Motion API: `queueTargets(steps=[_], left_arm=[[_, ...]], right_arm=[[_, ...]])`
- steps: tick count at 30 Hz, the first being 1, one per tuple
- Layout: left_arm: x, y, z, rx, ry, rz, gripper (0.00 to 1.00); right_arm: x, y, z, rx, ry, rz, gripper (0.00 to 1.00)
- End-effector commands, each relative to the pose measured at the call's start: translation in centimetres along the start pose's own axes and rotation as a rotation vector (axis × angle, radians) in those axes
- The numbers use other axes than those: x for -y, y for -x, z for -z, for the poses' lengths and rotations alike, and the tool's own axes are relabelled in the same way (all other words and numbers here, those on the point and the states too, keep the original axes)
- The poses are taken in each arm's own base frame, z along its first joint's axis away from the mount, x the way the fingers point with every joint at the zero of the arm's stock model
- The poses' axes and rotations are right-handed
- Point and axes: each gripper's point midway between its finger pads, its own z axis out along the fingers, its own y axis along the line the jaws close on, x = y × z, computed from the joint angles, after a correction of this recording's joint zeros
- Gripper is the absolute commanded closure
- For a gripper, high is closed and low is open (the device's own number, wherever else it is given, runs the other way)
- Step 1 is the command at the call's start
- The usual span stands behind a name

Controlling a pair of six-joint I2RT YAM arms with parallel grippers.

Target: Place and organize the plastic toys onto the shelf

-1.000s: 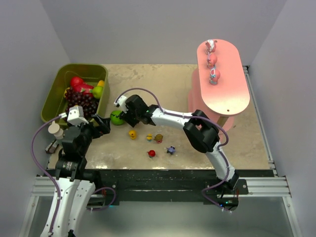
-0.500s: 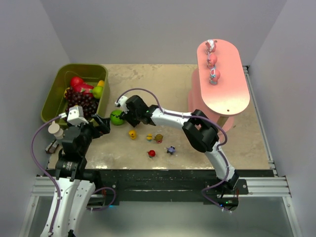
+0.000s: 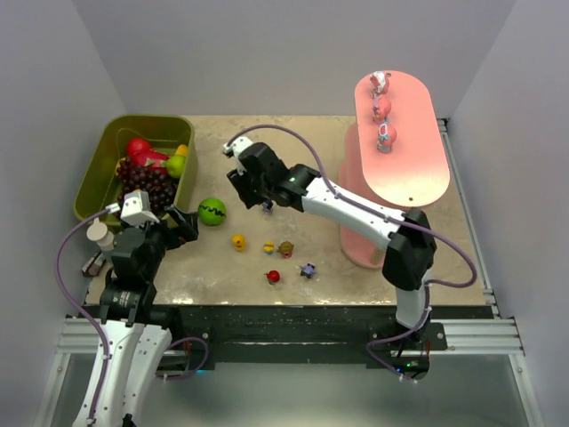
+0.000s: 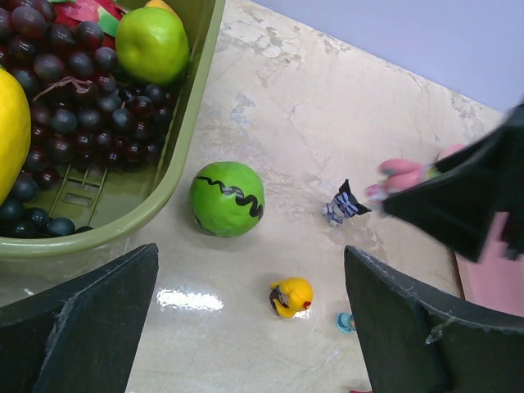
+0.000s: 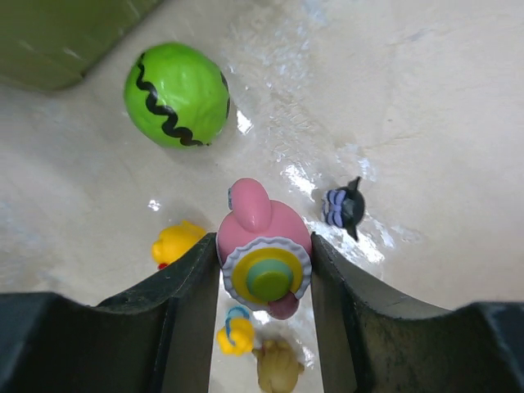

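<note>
My right gripper is shut on a pink figurine and holds it above the table, right of a green ball; from above it hangs mid-table. Below it lie a dark blue-purple figurine, a yellow one, a small yellow-blue one and an orange-brown one. A red toy and a purple toy lie nearer. The pink shelf at the right holds three figurines on top. My left gripper is open and empty left of the green ball.
An olive-green bin at the far left holds dark grapes, a red fruit and a green one. The green ball lies just outside its right wall. A small bottle stands by the left arm.
My right gripper has lifted and drawn back to the right, away from the green ball, with the pink figurine in it. Its elbow has swung right. The left arm has not moved.
</note>
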Motion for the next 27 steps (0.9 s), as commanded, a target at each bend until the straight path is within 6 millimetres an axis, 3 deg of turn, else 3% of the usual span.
queueTargets(steps=[1, 5, 9, 11, 17, 23, 27], left_arm=[[0.5, 0.8, 0.1, 0.024, -0.015, 0.012, 0.00], [0.6, 0.8, 0.0, 0.021, -0.019, 0.010, 0.00], [0.6, 0.8, 0.1, 0.023, -0.020, 0.010, 0.00], [0.6, 0.8, 0.1, 0.023, -0.020, 0.010, 0.01], [0.7, 0.8, 0.0, 0.021, -0.024, 0.009, 0.01], [0.7, 0.7, 0.0, 0.021, -0.025, 0.010, 0.00], [0.7, 0.6, -0.1, 0.015, -0.024, 0.010, 0.01]], right_arm=[[1.0, 3.5, 6.3, 0.069, -0.047, -0.092, 1.00], [1.9, 4.7, 9.9, 0.083, -0.086, -0.109, 1.00], [4.6, 6.3, 13.5, 0.119, -0.227, -0.123, 1.00], [5.8, 5.7, 14.8, 0.089, -0.304, -0.110, 1.00], [9.3, 7.1, 20.7, 0.126, -0.470, -0.114, 1.00], [10.3, 9.2, 26.6, 0.230, -0.455, -0.134, 1.00], [10.3, 8.6, 27.8, 0.221, -0.437, -0.131, 1.00]])
